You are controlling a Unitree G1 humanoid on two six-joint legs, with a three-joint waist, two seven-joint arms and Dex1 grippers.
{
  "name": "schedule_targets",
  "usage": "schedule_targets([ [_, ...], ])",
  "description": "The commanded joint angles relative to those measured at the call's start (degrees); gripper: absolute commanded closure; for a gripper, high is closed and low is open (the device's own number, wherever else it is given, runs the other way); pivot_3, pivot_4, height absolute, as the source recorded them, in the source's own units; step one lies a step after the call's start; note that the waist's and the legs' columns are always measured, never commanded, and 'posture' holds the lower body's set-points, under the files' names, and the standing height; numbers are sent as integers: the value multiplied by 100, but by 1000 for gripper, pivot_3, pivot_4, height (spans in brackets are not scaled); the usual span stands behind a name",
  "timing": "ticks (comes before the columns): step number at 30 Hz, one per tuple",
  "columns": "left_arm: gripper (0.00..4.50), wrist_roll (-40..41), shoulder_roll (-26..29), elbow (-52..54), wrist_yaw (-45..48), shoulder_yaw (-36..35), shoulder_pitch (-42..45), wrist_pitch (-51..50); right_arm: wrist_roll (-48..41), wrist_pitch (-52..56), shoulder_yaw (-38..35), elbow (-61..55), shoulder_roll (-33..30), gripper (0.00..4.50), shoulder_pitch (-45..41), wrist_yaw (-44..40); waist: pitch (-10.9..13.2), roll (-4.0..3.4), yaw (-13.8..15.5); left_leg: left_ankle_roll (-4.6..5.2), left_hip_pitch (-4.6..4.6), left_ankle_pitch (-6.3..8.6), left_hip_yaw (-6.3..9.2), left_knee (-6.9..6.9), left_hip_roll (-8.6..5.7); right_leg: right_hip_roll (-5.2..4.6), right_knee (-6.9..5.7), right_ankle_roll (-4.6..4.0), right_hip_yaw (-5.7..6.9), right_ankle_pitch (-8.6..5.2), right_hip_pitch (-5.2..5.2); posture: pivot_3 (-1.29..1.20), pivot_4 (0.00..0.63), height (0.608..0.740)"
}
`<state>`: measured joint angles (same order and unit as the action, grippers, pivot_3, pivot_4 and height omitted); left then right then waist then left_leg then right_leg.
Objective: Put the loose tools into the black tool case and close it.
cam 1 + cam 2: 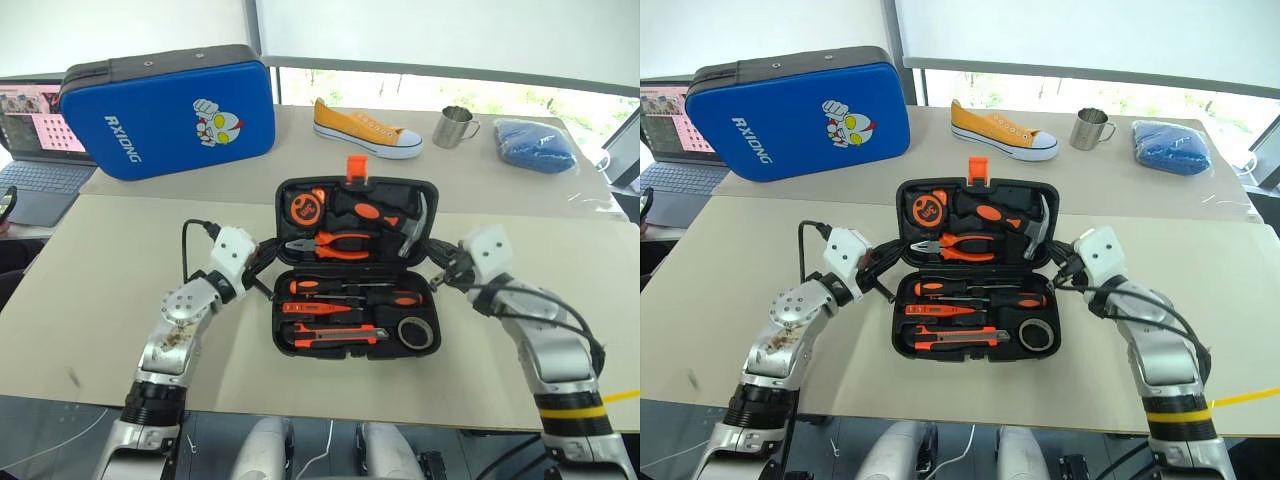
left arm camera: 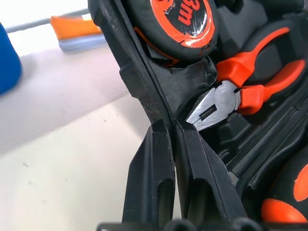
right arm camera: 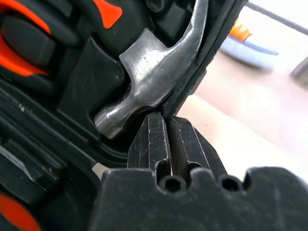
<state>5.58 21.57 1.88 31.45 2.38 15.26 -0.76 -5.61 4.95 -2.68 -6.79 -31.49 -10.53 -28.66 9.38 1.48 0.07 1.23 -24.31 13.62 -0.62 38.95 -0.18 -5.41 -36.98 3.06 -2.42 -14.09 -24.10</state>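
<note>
**Both grippers pinch the lid of the tool case**

While the black tool case (image 1: 355, 270) lies open in the middle of the frame on the tan table (image 1: 100, 300), each gripper nips one side edge of its far half. The left gripper (image 1: 268, 252) has its two black fingers (image 2: 151, 178) squeezed almost together on the thin lid wall, just beside the pliers (image 2: 231, 96) and the tape measure (image 2: 183, 19). The right gripper (image 1: 440, 265) is squeezed the same way on the other lid edge, right by the hammer (image 3: 154, 82) head. In the near half of the case sit the screwdrivers (image 1: 350, 292), the utility knife (image 1: 335, 333) and the black tape roll (image 1: 415, 332). A blue zip case (image 1: 170, 110) stands at the upper left, and a yellow shoe (image 1: 365, 128) lies at the top middle.
</note>
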Motion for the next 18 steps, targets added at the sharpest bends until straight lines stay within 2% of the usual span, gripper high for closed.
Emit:
schedule_targets([
  [1,4491,-408,-16,-160,-245,44,-41,1016,712,-1404,223,10,-82,4500,361,153,0,0,1,0,1,0,-2,0,0,0,0,0,-1,0,0,0,150,739],
  [6,4491,-706,49,-498,-493,-21,-137,1818,1211,-2389,258,304,-182,4500,587,351,0,0,-32,-1,16,-1,-7,1,2,6,-2,-2,-4,0,8,0,150,739],
  [12,4491,-871,124,-726,-680,-80,-292,2226,1765,-3450,288,685,-394,4500,818,651,-1,-1,-60,-2,28,-2,-8,1,5,9,-4,-4,-5,1,18,0,150,739],
  [18,4491,-875,174,-664,-739,-120,-447,2196,1785,-3713,283,644,-488,4500,1094,693,-1,-2,-98,0,103,1,-7,-19,12,15,20,-7,-4,-1,95,0,150,739],
])
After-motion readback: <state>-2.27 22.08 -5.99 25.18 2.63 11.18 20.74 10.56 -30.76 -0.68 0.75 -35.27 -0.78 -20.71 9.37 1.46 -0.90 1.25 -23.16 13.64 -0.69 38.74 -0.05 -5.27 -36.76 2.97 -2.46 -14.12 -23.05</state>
